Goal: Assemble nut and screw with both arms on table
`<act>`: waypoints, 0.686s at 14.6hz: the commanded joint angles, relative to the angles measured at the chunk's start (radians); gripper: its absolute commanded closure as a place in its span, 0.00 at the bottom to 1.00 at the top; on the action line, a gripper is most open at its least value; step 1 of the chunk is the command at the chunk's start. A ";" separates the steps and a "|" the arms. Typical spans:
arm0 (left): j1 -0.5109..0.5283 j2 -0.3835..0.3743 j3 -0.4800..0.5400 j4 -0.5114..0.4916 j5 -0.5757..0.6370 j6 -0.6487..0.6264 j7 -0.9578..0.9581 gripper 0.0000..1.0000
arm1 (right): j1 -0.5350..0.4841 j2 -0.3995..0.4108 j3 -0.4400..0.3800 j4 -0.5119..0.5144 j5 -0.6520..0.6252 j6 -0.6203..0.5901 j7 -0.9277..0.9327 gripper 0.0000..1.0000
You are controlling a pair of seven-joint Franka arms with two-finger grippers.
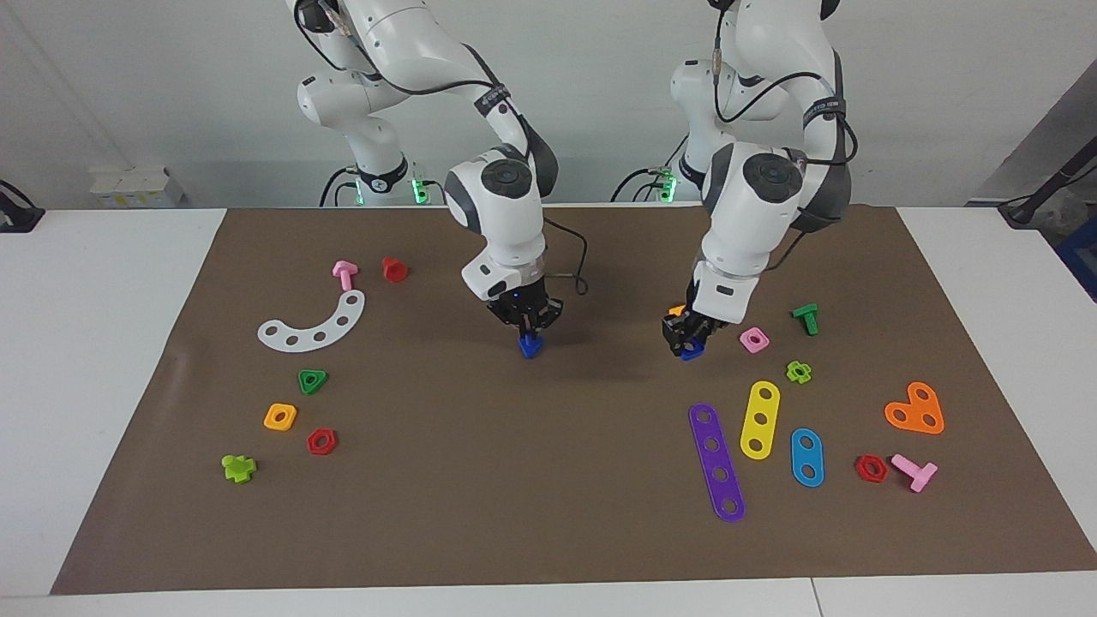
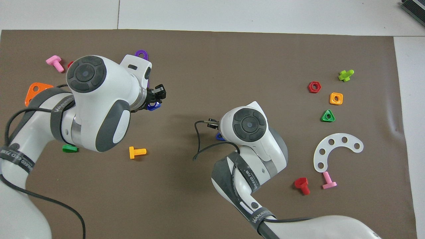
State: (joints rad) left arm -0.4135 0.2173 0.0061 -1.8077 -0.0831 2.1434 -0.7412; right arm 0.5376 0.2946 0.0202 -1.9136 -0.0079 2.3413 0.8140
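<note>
My right gripper [image 1: 530,332] points down over the middle of the brown mat [image 1: 514,480] and is letting go of the blue triangular-headed screw [image 1: 530,345], just above the mat. In the overhead view the wrist hides most of the screw [image 2: 218,136]. My left gripper [image 1: 686,341] is raised well over the mat, toward the left arm's end, and is shut on the blue square nut [image 1: 692,350]. The nut [image 2: 153,106] also shows under the left gripper [image 2: 156,96] in the overhead view. The two grippers are well apart.
Beside the left gripper lie a pink square nut [image 1: 754,339], a green bolt [image 1: 806,318], an orange bolt [image 2: 137,152] and purple [image 1: 716,461] and yellow [image 1: 759,419] strips. Toward the right arm's end lie a white curved strip [image 1: 313,326] and a green triangular nut [image 1: 313,381].
</note>
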 commanded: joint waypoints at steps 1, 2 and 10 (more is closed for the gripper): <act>-0.040 0.008 0.012 0.002 -0.024 0.032 -0.065 1.00 | -0.051 -0.084 0.006 -0.007 -0.021 -0.045 0.002 0.00; -0.050 0.008 0.012 -0.001 -0.024 0.038 -0.082 1.00 | -0.076 -0.116 0.006 -0.008 -0.021 -0.086 -0.025 0.00; -0.209 0.046 0.012 -0.007 -0.079 0.102 -0.231 1.00 | -0.393 -0.380 0.000 -0.022 -0.004 -0.415 -0.479 0.00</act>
State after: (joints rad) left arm -0.5768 0.2394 0.0025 -1.8125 -0.1270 2.2108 -0.9561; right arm 0.2181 -0.0355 0.0112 -1.9069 -0.0102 1.9441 0.4366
